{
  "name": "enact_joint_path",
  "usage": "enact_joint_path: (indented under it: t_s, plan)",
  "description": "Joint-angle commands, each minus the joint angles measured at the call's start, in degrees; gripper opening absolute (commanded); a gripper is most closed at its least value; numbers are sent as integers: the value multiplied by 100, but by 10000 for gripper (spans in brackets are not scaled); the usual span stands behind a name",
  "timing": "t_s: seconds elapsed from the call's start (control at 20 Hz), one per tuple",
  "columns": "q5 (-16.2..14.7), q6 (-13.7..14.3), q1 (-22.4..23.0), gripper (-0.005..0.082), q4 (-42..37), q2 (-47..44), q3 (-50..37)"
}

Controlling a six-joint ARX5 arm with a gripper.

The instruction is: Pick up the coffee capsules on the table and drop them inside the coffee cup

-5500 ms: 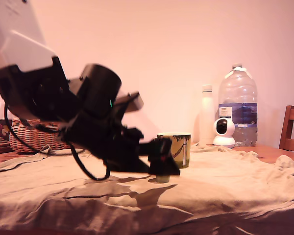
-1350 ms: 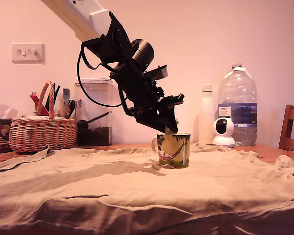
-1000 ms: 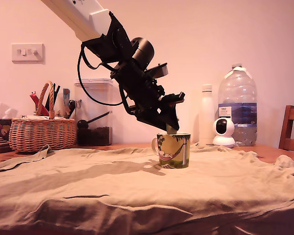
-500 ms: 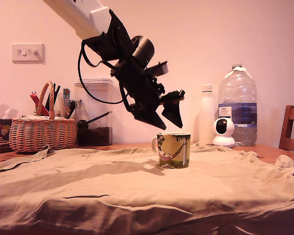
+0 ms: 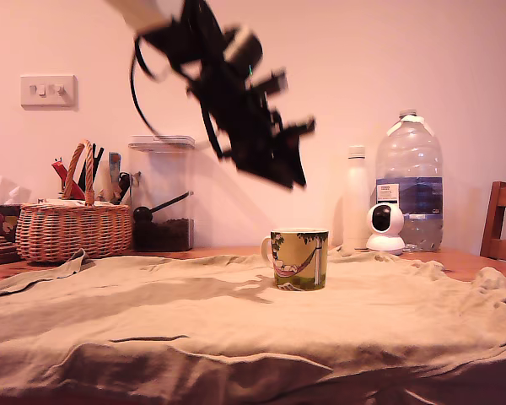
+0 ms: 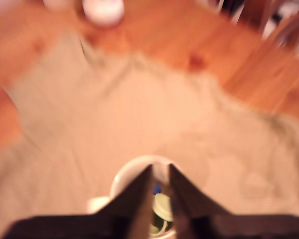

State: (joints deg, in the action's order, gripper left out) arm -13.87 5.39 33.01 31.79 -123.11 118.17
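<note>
Hovering hand (image 6: 160,177), nearly closed, empty

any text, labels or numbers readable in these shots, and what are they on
None can be read.
Big water bottle: blue and white label, print too small to read.
Mug: palm and hammock picture only, no words visible.
Capsules inside the mug: wrist view too blurred to show any marking.
White bottle, small camera and wall switch: no text visible.
</note>
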Motion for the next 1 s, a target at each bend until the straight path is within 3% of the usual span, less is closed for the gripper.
enact_joint_path:
  t_s: [0.0,0.15,0.45,0.95]
  plan:
    - [146,109,7,-23,92,358,35]
    - [404,140,-114,-23,341,691,33]
    - [229,219,-588,-23,584,1287,-256]
    - [188,-2,-1381,-23,-1244,3268,-3829]
